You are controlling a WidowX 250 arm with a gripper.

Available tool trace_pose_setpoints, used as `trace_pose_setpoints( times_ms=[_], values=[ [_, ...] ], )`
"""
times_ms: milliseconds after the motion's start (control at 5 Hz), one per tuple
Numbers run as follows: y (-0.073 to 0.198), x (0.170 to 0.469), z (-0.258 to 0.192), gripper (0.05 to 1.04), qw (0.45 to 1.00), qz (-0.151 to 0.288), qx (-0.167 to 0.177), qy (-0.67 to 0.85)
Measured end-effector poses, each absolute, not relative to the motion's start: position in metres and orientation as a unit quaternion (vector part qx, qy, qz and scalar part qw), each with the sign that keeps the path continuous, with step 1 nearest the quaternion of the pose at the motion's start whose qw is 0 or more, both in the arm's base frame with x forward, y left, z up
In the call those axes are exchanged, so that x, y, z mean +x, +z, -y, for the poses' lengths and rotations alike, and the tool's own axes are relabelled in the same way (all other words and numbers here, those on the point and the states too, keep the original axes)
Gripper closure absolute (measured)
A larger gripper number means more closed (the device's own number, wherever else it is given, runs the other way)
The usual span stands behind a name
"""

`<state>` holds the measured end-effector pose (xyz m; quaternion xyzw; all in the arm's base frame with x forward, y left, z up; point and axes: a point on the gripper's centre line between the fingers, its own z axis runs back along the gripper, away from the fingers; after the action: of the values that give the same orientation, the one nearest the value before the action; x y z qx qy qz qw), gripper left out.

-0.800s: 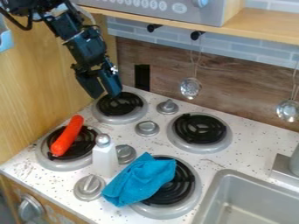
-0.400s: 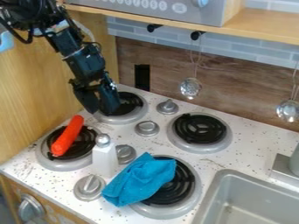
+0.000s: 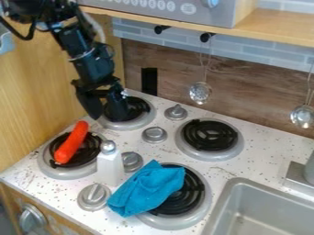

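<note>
Your tool (image 3: 107, 117) hangs spread by the far-left burner (image 3: 134, 124), so square it across the red, sausage-shaped toy (image 3: 71, 143) on the near-left burner (image 3: 61, 173) before lowering (mind the white shaker (image 3: 109, 167) nearby).

**Stovetop layout: four burners, sink lower right**

Four burners, two per side of a diagonal knob row. Upper-left burner (image 3: 127, 125): gripper (image 3: 109, 116) over its left side. Lower-left burner (image 3: 61, 174): sausage (image 3: 71, 142) lying across. Shaker (image 3: 109, 168) upright just right of that burner, lower-left knob (image 3: 94, 196) just below it, another knob (image 3: 131, 161) just right. Two more knobs farther up the row, toward the back wall (image 3: 255, 103). Upper-right burner (image 3: 211, 157) right of the row. Lower-right burner (image 3: 178, 223): cloth (image 3: 147, 189) over its left part, spilling onto the counter (image 3: 255, 158). Sink (image 3: 232, 183) right of it; faucet base (image 3: 298, 180) behind sink. Strainer (image 3: 200, 92) and ladle (image 3: 303, 115) hang before back wall, strainer left, ladle right.
</note>
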<state>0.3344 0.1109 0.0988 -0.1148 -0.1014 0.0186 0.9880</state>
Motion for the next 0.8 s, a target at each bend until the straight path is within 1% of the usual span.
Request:
trace_pose_setpoints(
  times_ms=[200,400,600,800],
  values=[
    [0.098,0.328,-0.105,0.079,0.991,0.103,-0.085,0.027],
    [0.091,0.325,-0.102,0.079,0.994,0.084,-0.058,0.031],
    [0.083,0.321,-0.098,0.079,0.997,0.063,-0.017,0.03],
    [0.077,0.314,-0.099,0.079,0.999,0.046,0.015,0.025]
  ],
)
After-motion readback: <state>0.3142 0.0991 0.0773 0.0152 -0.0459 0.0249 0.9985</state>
